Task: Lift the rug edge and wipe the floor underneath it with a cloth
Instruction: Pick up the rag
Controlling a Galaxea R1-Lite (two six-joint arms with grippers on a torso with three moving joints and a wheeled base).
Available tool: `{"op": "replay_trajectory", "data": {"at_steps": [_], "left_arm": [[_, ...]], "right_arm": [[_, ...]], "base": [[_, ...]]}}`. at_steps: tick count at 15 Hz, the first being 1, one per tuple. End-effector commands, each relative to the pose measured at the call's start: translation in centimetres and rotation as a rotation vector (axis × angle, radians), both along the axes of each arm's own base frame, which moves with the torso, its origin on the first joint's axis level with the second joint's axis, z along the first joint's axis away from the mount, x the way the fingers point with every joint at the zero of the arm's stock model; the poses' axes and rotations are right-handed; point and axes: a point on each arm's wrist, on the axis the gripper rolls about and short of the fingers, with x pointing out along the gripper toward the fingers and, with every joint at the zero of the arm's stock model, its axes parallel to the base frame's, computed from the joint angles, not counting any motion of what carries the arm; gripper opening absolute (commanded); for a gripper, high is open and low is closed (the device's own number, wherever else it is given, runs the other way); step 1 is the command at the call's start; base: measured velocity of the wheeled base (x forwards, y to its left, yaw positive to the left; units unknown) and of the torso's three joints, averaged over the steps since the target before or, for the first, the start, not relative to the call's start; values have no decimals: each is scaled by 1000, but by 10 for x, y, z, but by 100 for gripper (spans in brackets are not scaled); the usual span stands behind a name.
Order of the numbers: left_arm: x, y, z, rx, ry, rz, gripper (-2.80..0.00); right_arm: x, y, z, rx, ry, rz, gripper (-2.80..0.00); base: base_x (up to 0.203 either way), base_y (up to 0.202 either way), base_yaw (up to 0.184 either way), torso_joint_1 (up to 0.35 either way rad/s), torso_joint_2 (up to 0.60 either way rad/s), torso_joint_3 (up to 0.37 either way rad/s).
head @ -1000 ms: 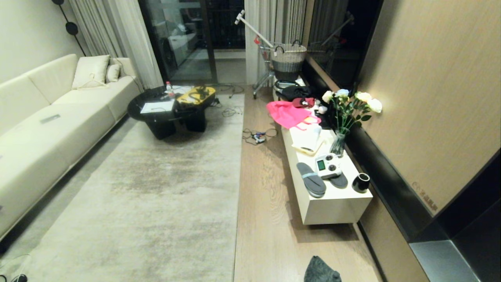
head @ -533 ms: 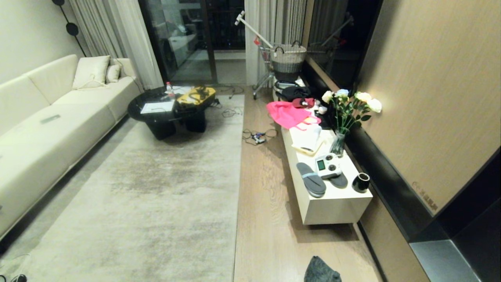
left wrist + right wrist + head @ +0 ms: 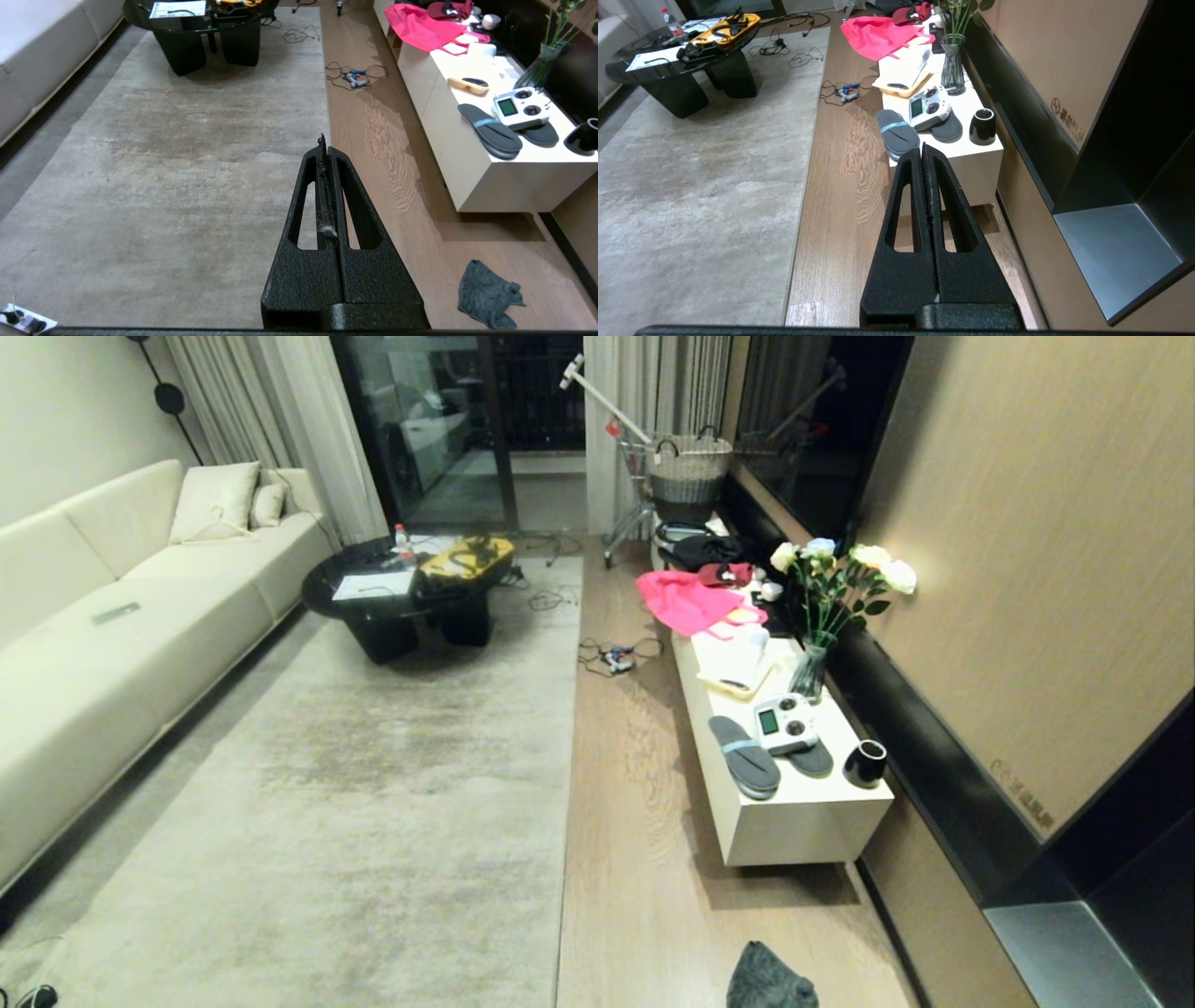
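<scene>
Both arms parked; left gripper [image 3: 323, 140] and right gripper [image 3: 923, 147] fingers pressed together, empty. I have yet to approach cloth [image 3: 770, 978], bottom centre-right on floor [image 3: 635, 821], beside rug [image 3: 373, 784] edge; spread fingers before descending.

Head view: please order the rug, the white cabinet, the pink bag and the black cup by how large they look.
1. rug
2. white cabinet
3. pink bag, though it lies farther away
4. black cup
</scene>
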Motion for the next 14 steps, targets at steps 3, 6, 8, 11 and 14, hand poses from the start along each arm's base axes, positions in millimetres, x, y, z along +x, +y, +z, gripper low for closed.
{"op": "replay_trajectory", "data": {"at_steps": [3,6,8,11,14], "left_arm": [[0,0,0,0,0,0,-280],[0,0,0,0,0,0,-280],[0,0,0,0,1,0,-280],[0,0,0,0,-1,-1,-280],[0,0,0,0,0,-1,-280]], "right_arm": [[0,0,0,1,-1,0,-280],[0,0,0,1,-1,1,-280],[0,0,0,1,-1,0,-280],[0,0,0,1,-1,0,-280],[0,0,0,1,-1,-1,-280]], "base": [[0,0,0,-132,310,174],[0,0,0,-135,313,187],[0,0,0,-132,326,188],[0,0,0,-135,336,200],[0,0,0,-135,342,201]]}}
